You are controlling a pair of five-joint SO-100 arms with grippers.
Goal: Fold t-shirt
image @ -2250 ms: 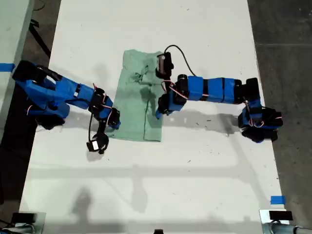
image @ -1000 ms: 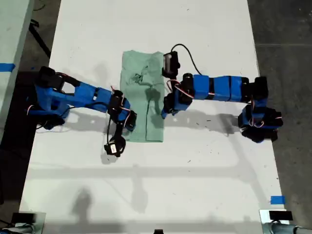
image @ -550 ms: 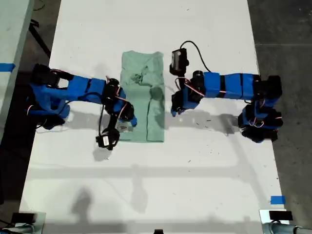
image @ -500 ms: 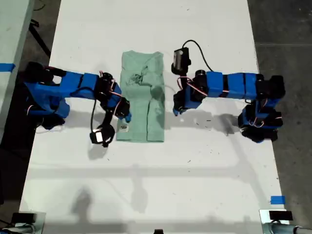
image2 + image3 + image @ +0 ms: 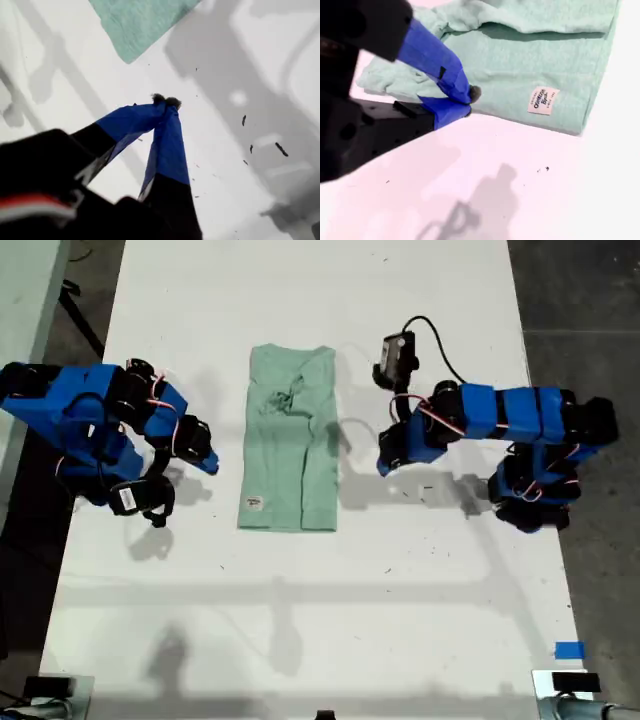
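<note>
Both arms pulled back off the t-shirt (image 5: 290,440) since earlier frames; shirt lies released in a narrow folded strip.

My first gripper (image 5: 385,466) sits just beside the t-shirt's edge on the exterior view's right, jaws pinched together, empty. My second gripper (image 5: 208,462) sits near the opposite edge, jaws also closed on nothing. T-shirt lies flat mid-table (image 5: 300,620), label (image 5: 252,503) up. Likely clearing before the next fold. No containers visible.

t-shirt (image 5: 142,22) cut off, label (image 5: 543,100) print blurred
</note>
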